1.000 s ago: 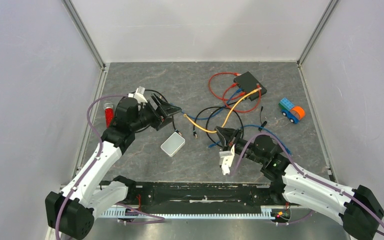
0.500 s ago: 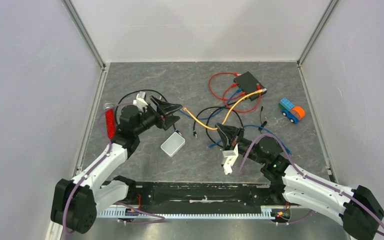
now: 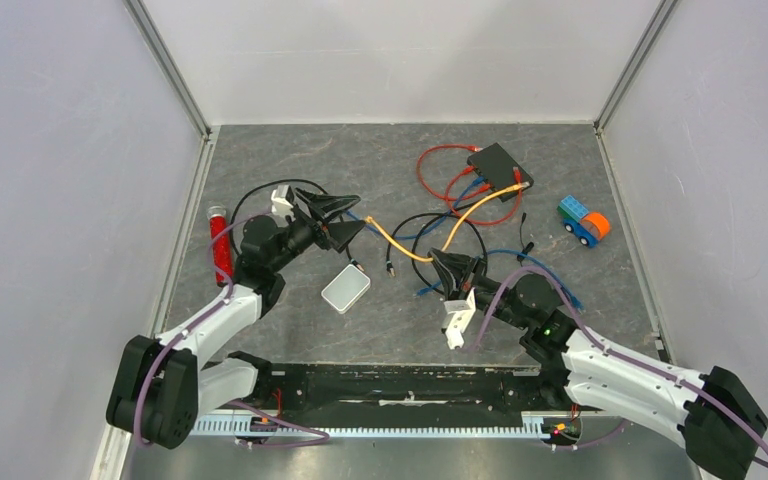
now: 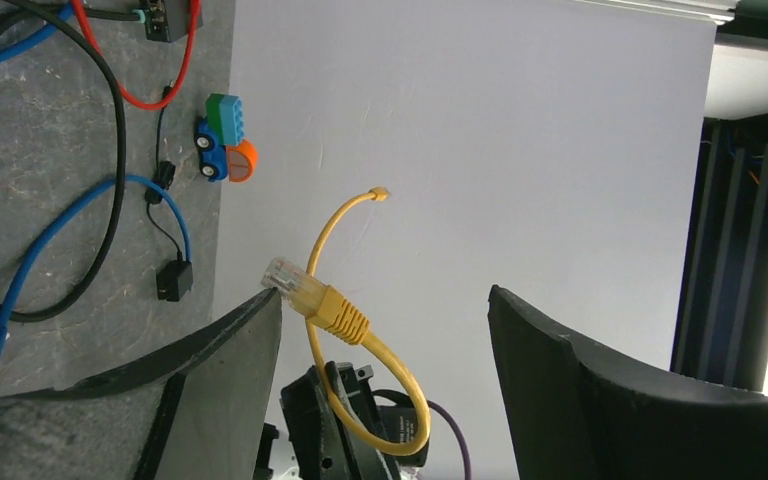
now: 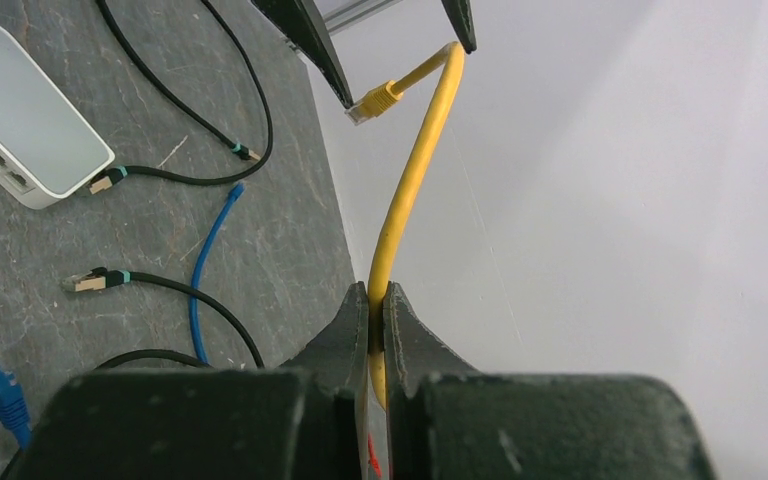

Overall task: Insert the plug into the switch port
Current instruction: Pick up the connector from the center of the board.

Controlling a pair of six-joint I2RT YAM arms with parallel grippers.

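Hanging in mid-air left of centre, the yellow plug (image 4: 305, 290) sits between the spread, empty fingers of the left gripper (image 4: 382, 298), close to one of them, while the right gripper (image 5: 375, 305) clamps the yellow cable (image 5: 410, 180) behind it. Closing off-centre could knock the springy cable aside or pinch the plug crooked, misaligning it for the white switch (image 3: 345, 289) lying just nearer.
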